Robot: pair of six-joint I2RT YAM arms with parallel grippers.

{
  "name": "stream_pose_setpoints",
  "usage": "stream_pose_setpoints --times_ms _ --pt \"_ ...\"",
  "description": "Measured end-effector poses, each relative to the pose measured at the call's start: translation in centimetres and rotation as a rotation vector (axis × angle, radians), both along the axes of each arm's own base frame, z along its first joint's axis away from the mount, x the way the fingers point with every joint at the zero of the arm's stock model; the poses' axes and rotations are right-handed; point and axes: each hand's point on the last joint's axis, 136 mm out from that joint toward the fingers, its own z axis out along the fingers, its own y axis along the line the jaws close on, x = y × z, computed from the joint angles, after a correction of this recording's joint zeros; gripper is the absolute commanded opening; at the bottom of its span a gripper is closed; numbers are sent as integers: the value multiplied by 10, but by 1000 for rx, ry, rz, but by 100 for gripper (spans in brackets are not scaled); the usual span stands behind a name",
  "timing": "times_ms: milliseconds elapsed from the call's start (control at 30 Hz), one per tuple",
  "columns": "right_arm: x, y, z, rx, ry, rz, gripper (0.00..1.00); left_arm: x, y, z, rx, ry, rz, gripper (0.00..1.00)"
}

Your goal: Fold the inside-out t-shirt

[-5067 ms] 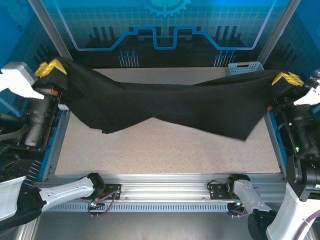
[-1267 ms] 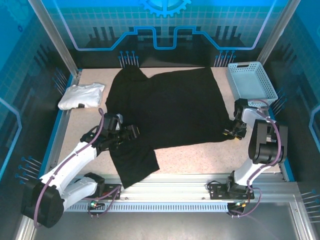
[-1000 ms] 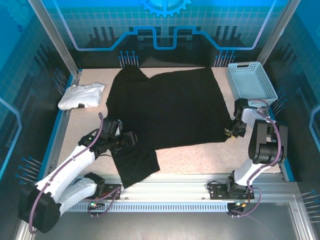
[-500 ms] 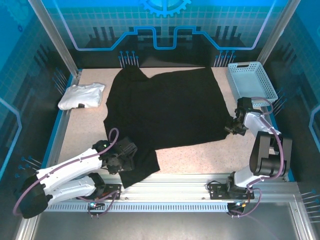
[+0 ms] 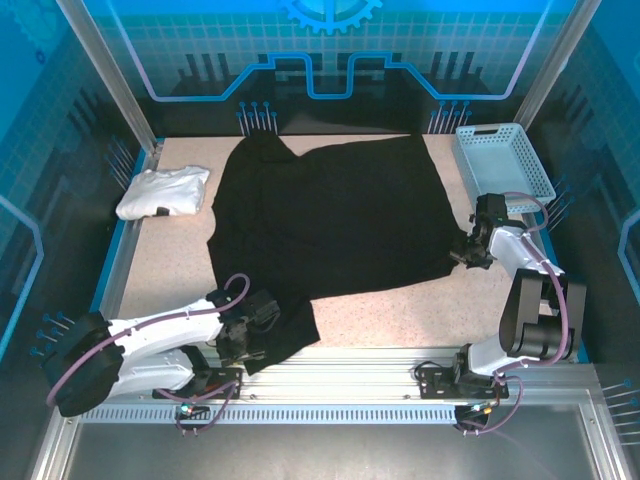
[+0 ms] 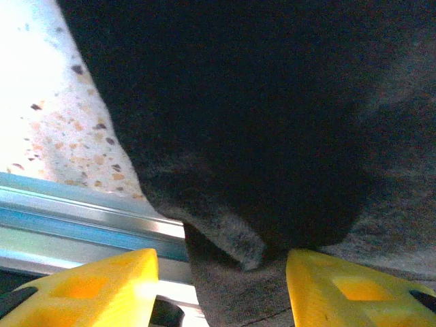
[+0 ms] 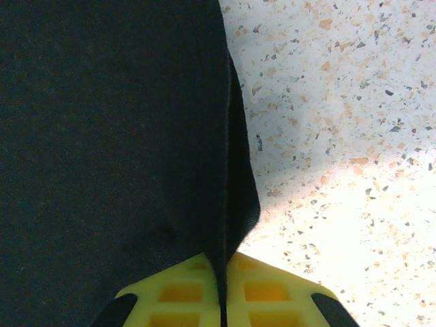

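The inside-out t-shirt [image 5: 330, 215] lies spread black over the table, with a flap hanging toward the near edge at the lower left. My left gripper [image 5: 256, 322] sits low at that flap. In the left wrist view its yellow fingers [image 6: 102, 286] stand apart, with a folded hem of the t-shirt [image 6: 231, 238] between them and a gap on the left side. My right gripper [image 5: 470, 256] is at the shirt's right near corner. In the right wrist view the right gripper [image 7: 223, 272] is shut on the edge of the t-shirt [image 7: 109, 136], which runs up from between the pads.
A folded white garment [image 5: 162, 192] lies at the back left and a light blue basket [image 5: 503, 165] stands at the back right. An aluminium rail [image 5: 340, 362] runs along the near edge, close under the left gripper [image 6: 68, 211]. Bare speckled table [image 5: 400, 310] shows in the front middle.
The left arm has swung down from the shirt's left side to the near-edge flap, and its jaws have widened. The right gripper stays shut on the right corner, now down near the table.
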Motion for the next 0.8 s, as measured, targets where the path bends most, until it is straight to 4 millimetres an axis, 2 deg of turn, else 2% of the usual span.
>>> stream_pose_setpoints --times_ms 167,367,600,700,800 --pt "0 0 0 -2 1 0 8 5 -7 -7 -48 -33 -3 22" --pt "0 -1 0 -10 2 4 7 9 -18 -2 -128 -69 -2 1" --pt "-11 -3 -8 -23 29 -1 7 13 -21 22 -198 -132 12 0" --pt "-11 -3 -5 -26 19 2 7 25 -19 44 -231 -183 60 0" --pt "-10 -3 2 -31 -5 5 9 48 -13 76 -276 -261 146 0"
